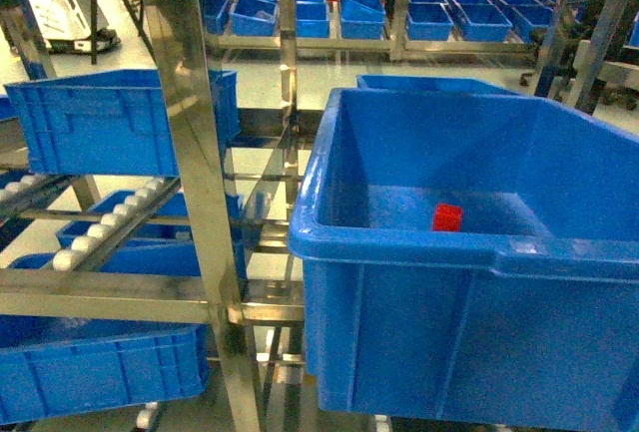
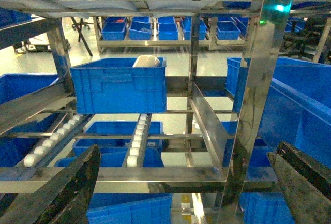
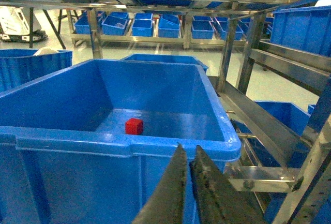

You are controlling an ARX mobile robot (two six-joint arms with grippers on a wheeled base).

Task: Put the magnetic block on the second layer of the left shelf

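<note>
**Red block lies in the big crate, both pincers bare**

Nearest the right wrist camera, the right pincer (image 3: pixel 187 157) has its two dark fingers pressed together with nothing between them, just outside the near rim of the large blue crate (image 3: pixel 155 144). Beyond that rim, the magnetic block (image 3: pixel 134 126) sits on the crate's floor, apart from every wall. From the head view the block (image 1: pixel 447 216) lies toward the crate's near wall. Left of the crate, the left pincer (image 2: pixel 181 182) is spread wide and holds nothing, facing the steel rack (image 2: pixel 253 94) with its white roller rails (image 2: pixel 135 141) and a smaller blue crate (image 2: pixel 119 84) beyond.
</note>
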